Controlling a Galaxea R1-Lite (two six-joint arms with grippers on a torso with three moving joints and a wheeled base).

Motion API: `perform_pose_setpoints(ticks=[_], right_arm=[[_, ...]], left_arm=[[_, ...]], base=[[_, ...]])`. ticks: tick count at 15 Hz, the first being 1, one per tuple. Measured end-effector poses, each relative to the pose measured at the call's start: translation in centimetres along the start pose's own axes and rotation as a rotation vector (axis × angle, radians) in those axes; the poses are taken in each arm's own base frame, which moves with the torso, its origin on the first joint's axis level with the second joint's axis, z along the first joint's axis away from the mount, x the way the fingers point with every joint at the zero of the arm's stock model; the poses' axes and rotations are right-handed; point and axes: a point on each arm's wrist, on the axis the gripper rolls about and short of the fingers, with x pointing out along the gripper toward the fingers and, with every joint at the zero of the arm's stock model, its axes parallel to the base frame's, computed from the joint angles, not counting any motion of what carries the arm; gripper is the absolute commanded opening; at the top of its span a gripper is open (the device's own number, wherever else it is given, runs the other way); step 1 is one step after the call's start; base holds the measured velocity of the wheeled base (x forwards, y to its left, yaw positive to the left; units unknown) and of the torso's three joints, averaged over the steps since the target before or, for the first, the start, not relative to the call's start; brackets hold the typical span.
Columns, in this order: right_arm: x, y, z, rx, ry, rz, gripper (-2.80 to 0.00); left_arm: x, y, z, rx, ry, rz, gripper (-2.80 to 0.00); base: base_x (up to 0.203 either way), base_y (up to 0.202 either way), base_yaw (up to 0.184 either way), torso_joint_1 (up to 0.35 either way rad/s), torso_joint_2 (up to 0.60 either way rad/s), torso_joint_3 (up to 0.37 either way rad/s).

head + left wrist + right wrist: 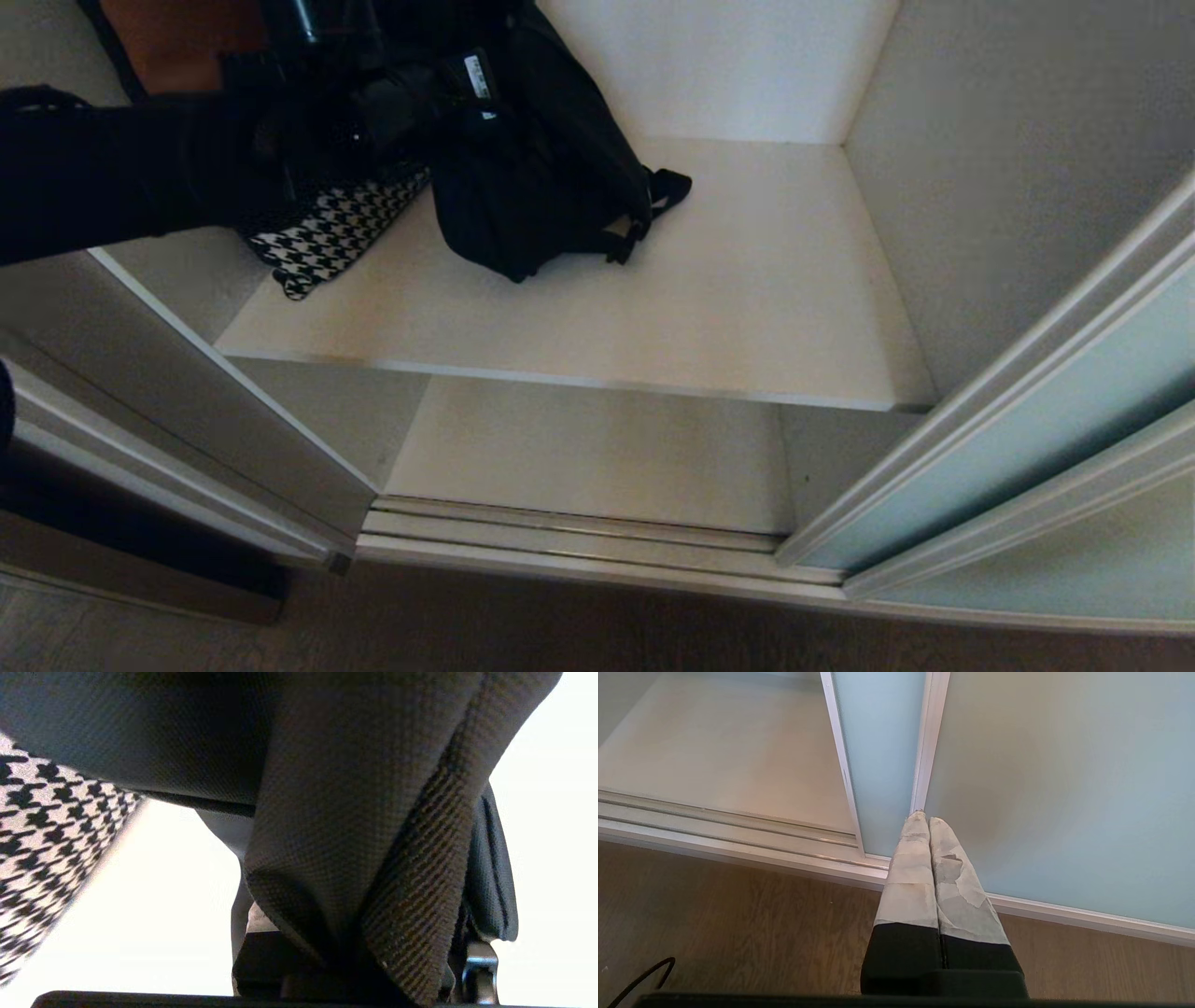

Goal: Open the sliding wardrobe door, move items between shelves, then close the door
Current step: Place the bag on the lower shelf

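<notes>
Bag: soft, floppy black fabric bag with straps and a small white label point(532, 177), slumped at the back left of the upper off-white laminate shelf point(728, 317); its base touches the board.
Handling: light and limp, I judge; it will sag and swing, so the straps or top fold are the place to hold, not the body.
My left gripper point(373, 112): up at the bag's top; my jaws are pressed nearly together, pinching a fold of its woven cloth point(355, 868).
My right gripper point(928, 823): parked low over the brown wood-grain floor point(738, 924), padded fingers pressed together on nothing.
Neighbours: black-and-white houndstooth cloth point(327, 233) lies just beside the bag, partly under it; it may drag along.
Lower shelf point(597, 457): bare board below.
Door: pale mint frosted-glass sliding panel point(1027, 439) slid aside on my right, opening clear.
</notes>
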Motion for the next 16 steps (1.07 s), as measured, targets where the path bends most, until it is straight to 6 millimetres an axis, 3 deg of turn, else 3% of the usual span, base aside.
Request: perform_pose_setpoints(ticks=[11,16], right_arm=[[0.0,0.0,0.0,0.0,0.0,0.0,-2.8],[0.0,0.0,0.0,0.0,0.0,0.0,-2.8]], left_arm=[[-6.5,1.0,5.7,0.176,0.082,-0.015,-2.8],[-10.5,1.6,8.2,0.221,0.122,-0.011,-2.8]], base=[[0.0,0.0,0.0,0.0,0.0,0.0],[0.0,0.0,0.0,0.0,0.0,0.0]])
